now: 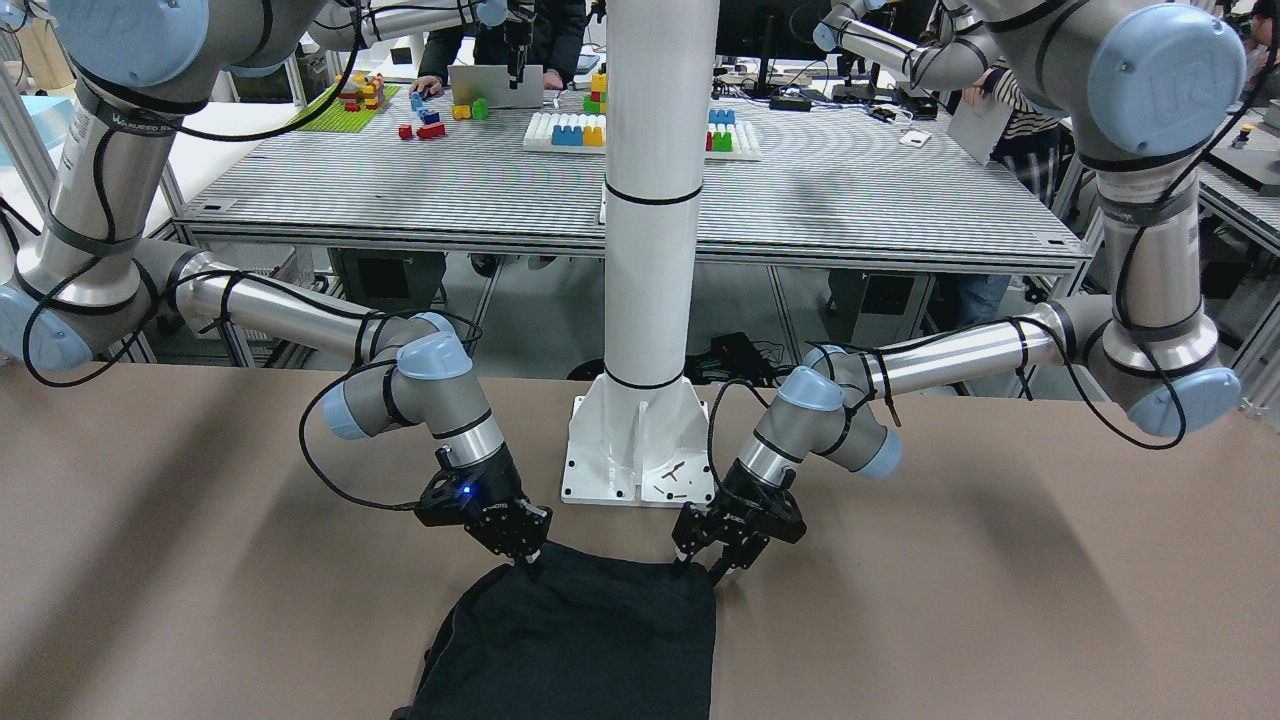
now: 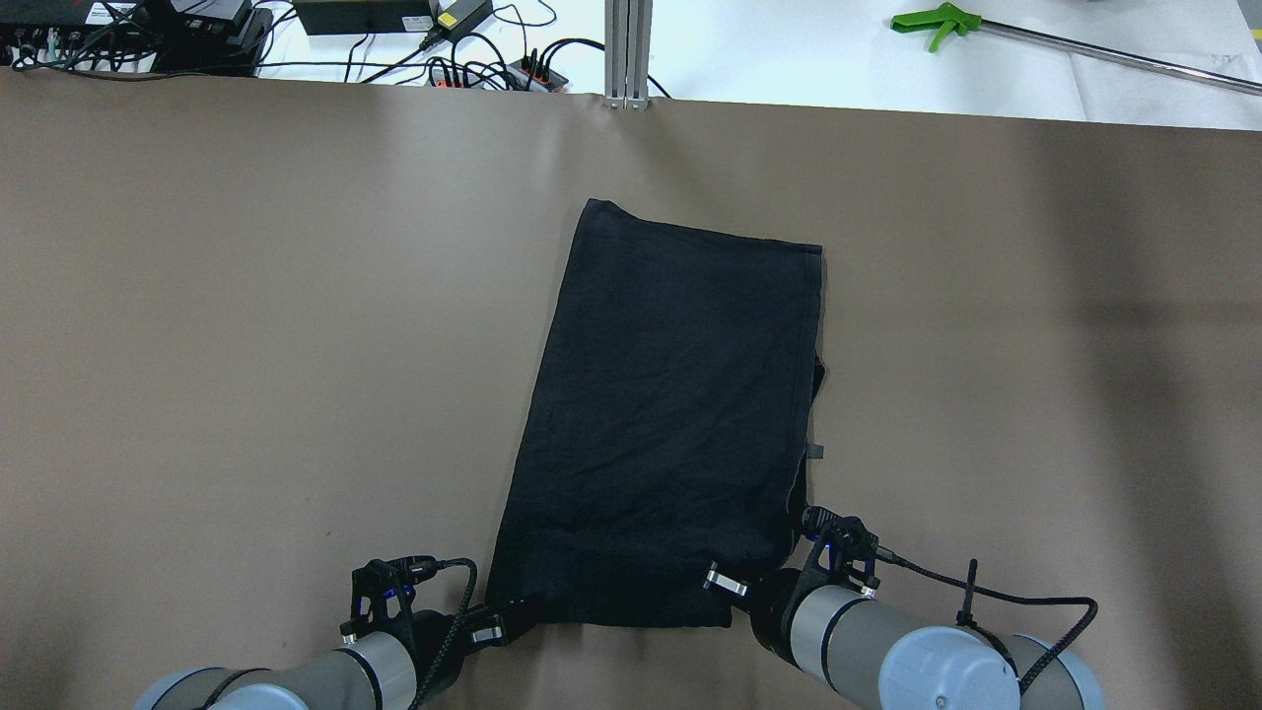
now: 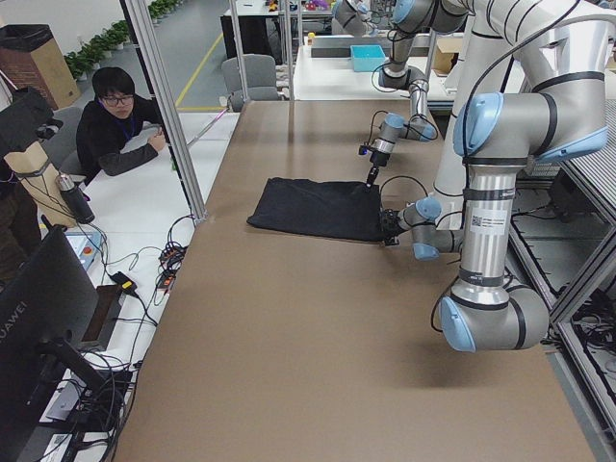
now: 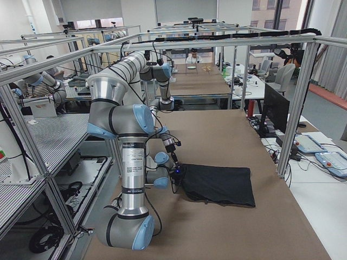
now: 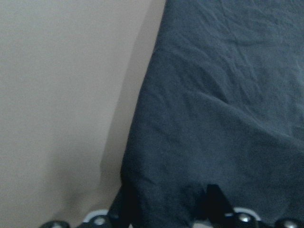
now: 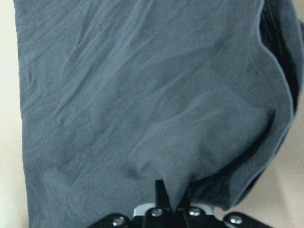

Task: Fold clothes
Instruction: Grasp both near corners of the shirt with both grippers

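From across the table (image 1: 1000, 580), the black garment (image 1: 590, 640) lies flat in front of the white pillar (image 1: 650, 250), its upper hem just short of the pillar's base plate (image 1: 640, 450); the right pincer (image 1: 528, 562), on this view's left, is clenched on one hem corner; the left pincer (image 1: 705, 565), on this view's right, is released, one fingertip at the other corner and one just off the side edge.

From overhead, the garment (image 2: 680, 394) is a long, slightly slanted rectangle in the middle of the table (image 2: 246, 296), with extra layers showing along its right edge; the left pincer (image 2: 508, 623) sits at the near left corner and the right pincer (image 2: 725, 584) at the near right corner, both touching the fabric.

From the table's left end, the garment (image 3: 318, 207) lies across the table's width; the near arm's pincer (image 3: 385, 229) and the far arm's pincer (image 3: 371, 178) both meet its robot-side edge; their grip cannot be judged here.

From the right end, the garment (image 4: 219, 184) lies flat just beside the near arm's pincer (image 4: 178, 173), which touches its edge.

The left wrist camera shows wrinkled dark fabric (image 5: 218, 104) beside bare table (image 5: 61, 95); the fingers (image 5: 214, 199) stand apart, with the corner of the fabric between them, not pinched.

The right wrist camera shows the fabric (image 6: 142, 85) filling the frame; the pincer (image 6: 164, 197) is closed on a small raised peak of it, and a thicker folded edge runs down the right side.
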Robot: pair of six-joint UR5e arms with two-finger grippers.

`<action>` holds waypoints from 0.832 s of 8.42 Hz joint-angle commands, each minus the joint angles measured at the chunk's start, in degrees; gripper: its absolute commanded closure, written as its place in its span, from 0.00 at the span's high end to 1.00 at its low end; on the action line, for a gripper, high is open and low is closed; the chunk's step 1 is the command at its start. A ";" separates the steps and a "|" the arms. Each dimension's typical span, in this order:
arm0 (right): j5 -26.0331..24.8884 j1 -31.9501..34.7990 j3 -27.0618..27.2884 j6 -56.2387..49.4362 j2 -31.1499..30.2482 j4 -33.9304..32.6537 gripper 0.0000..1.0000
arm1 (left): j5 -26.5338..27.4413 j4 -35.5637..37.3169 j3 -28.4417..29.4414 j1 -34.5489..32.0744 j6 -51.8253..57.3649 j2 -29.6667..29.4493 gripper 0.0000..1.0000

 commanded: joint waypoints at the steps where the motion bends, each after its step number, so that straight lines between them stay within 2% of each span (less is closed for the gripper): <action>1: -1.22 -0.52 0.01 0.32 -0.01 0.00 0.00 | -0.10 -0.01 -0.36 -0.04 -0.09 -0.27 0.06; 2: -1.23 -0.52 0.01 0.32 -0.09 0.00 0.00 | -0.28 -0.01 -0.62 -0.12 -0.18 -0.45 0.00; 3: -0.97 -0.44 0.10 0.24 -0.62 0.00 0.00 | -0.89 -0.01 -1.76 -0.47 -0.18 -0.45 0.00; 5: -0.35 -0.61 3.95 0.24 -4.47 0.00 0.00 | -0.98 0.16 -7.19 -0.48 -0.18 0.60 0.00; 7: -0.52 -4.03 7.12 0.67 -5.36 0.00 0.00 | -0.72 0.08 -8.88 0.05 -0.18 -0.18 0.00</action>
